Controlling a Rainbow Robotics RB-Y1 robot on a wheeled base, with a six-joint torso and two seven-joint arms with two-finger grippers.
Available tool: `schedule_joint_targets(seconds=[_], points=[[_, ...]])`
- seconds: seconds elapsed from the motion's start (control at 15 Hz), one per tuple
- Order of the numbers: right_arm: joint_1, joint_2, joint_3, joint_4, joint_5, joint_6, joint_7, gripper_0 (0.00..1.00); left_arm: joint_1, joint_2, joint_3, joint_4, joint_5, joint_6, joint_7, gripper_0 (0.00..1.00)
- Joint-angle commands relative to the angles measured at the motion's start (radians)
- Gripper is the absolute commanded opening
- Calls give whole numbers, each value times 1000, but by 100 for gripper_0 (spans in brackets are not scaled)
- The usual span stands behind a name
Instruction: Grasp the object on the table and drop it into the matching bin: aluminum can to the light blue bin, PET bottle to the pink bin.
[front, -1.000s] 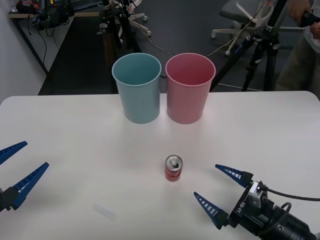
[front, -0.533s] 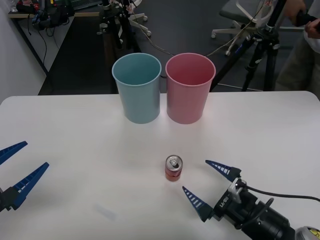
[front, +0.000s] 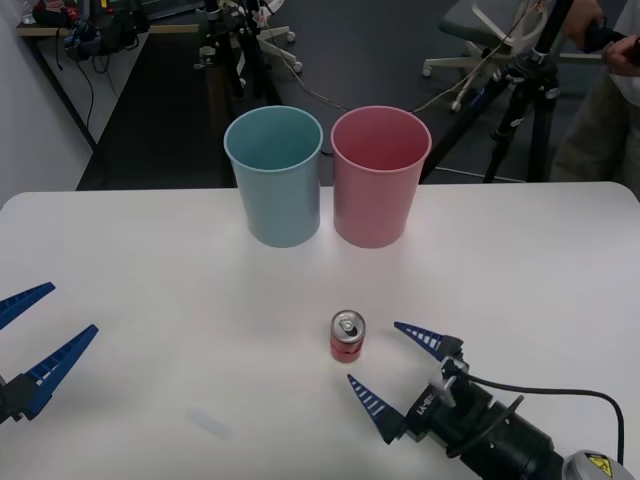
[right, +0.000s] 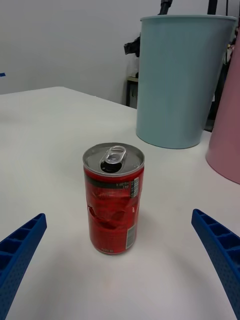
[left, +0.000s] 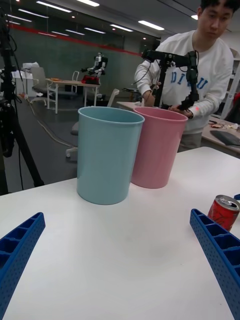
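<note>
A small red aluminum can (front: 347, 337) with a silver lid and pull tab stands upright on the white table (front: 150, 270), in front of the bins. My right gripper (front: 385, 362) is open just to the can's near right, its blue fingers pointing at it without touching. In the right wrist view the can (right: 113, 200) stands between and ahead of the two open fingers (right: 220, 250). The light blue bin (front: 274, 176) and the pink bin (front: 379, 175) stand side by side at the table's far edge. My left gripper (front: 30, 340) rests open at the table's left edge; its wrist view catches the can (left: 225, 212) off to one side.
Tripods, cables and an office chair stand on the dark floor behind the table. A person stands behind the table's far right corner, away from the can and bins. Bare tabletop stretches between the can and the bins.
My right gripper has slid to the left and forward towards the can, staying open. The can, the bins and the left arm have not moved.
</note>
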Motion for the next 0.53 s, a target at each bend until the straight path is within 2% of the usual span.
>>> schedule_joint_targets(seconds=[0.07, 0.53], points=[[-6, 5, 17, 0, 0, 27, 2, 100, 0, 0, 0, 0, 0, 0, 0, 100], [-125, 83, 7, 155, 0, 17, 34, 100, 0, 0, 0, 0, 0, 0, 0, 100]])
